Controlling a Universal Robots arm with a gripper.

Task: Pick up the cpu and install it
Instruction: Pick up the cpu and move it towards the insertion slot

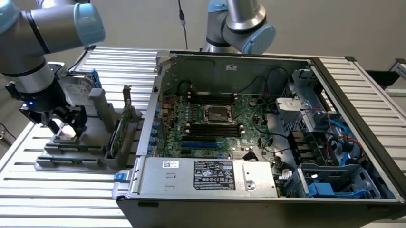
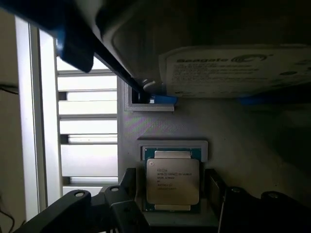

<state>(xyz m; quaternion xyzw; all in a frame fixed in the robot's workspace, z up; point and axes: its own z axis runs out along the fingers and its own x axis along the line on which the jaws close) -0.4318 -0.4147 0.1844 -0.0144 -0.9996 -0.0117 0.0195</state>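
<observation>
Open computer case (image 1: 254,64) on a slatted metal table (image 1: 51,199) — inside the case, a green motherboard (image 1: 254,118) and a silver power supply (image 1: 209,176); beside the case, a grey parts holder (image 1: 70,159) with a hard drive (image 2: 233,68) standing in it

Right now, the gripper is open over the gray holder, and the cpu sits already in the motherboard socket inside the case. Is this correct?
Not quite. The cpu is not in the motherboard socket; it lies in its seat on the gray holder, as the wrist view shows. The gripper is indeed open over that holder.
</observation>
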